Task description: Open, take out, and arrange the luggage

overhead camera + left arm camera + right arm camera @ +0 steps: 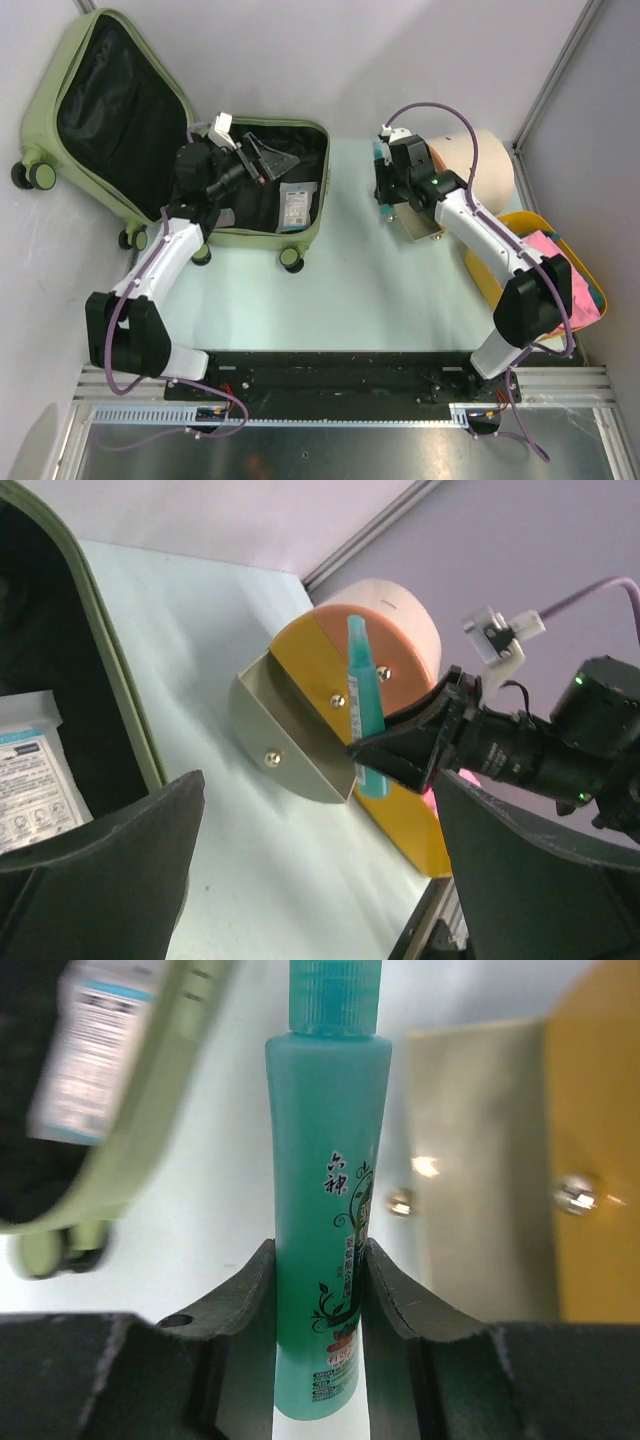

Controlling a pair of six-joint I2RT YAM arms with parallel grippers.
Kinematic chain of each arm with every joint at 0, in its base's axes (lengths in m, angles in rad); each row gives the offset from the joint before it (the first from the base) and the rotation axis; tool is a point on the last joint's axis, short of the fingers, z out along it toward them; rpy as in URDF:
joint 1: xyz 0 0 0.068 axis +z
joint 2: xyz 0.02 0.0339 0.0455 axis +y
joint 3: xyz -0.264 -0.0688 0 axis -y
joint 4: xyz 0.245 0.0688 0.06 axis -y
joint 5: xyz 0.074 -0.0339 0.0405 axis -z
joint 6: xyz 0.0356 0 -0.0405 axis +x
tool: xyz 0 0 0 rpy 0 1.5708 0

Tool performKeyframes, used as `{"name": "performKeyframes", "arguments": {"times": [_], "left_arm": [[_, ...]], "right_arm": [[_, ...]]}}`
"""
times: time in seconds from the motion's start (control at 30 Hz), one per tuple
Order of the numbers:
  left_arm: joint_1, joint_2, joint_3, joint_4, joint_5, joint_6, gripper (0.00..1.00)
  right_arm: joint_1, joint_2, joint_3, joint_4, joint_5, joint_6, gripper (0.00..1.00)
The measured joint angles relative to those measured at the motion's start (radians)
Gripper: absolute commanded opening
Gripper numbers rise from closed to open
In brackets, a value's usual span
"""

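A robotics lab test cell, not a lived-in room: the table (380, 290) is a bare pale-mint bench top; plain pale wall panels (330, 60) close it in on its far side and both flanks; an aluminium frame post (560, 70) runs along the corner at its far right. Along the table's near edge a black mounting plate (340, 372) carries the bases of two white-and-black robot arms (165, 260); just outside that edge lie slotted aluminium rails (300, 417) and bare sheet metal (330, 455); purple cables (436, 105) loop loose from the arms above the table.
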Motion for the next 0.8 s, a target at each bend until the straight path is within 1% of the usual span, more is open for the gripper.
{"name": "performKeyframes", "arguments": {"times": [0.07, 0.2, 0.37, 0.6, 0.7, 0.73, 0.8], "left_arm": [[0.0, -0.02, -0.017, -0.009, -0.004, 0.022, 1.0], [0.0, -0.026, -0.038, -0.032, -0.01, 0.044, 1.0], [0.0, -0.026, -0.047, -0.048, -0.012, 0.048, 1.0], [0.0, -0.029, -0.056, -0.053, -0.012, 0.052, 1.0], [0.0, -0.03, -0.056, -0.054, -0.012, 0.052, 1.0], [0.0, -0.03, -0.056, -0.054, -0.011, 0.052, 1.0], [0.0, -0.03, -0.056, -0.054, -0.011, 0.052, 1.0]], "right_arm": [[-0.013, 0.002, -0.019, -0.031, 0.084, -0.042, 0.0], [-0.057, 0.019, -0.026, -0.085, 0.178, -0.072, 0.0], [-0.113, 0.072, -0.016, -0.132, 0.169, -0.114, 0.01], [-0.129, 0.17, 0.057, -0.211, 0.102, -0.17, 0.0], [-0.132, 0.188, 0.071, -0.216, 0.098, -0.185, 0.04], [-0.132, 0.197, 0.078, -0.218, 0.099, -0.187, 0.08], [-0.132, 0.216, 0.089, -0.217, 0.105, -0.187, 0.09]]}}
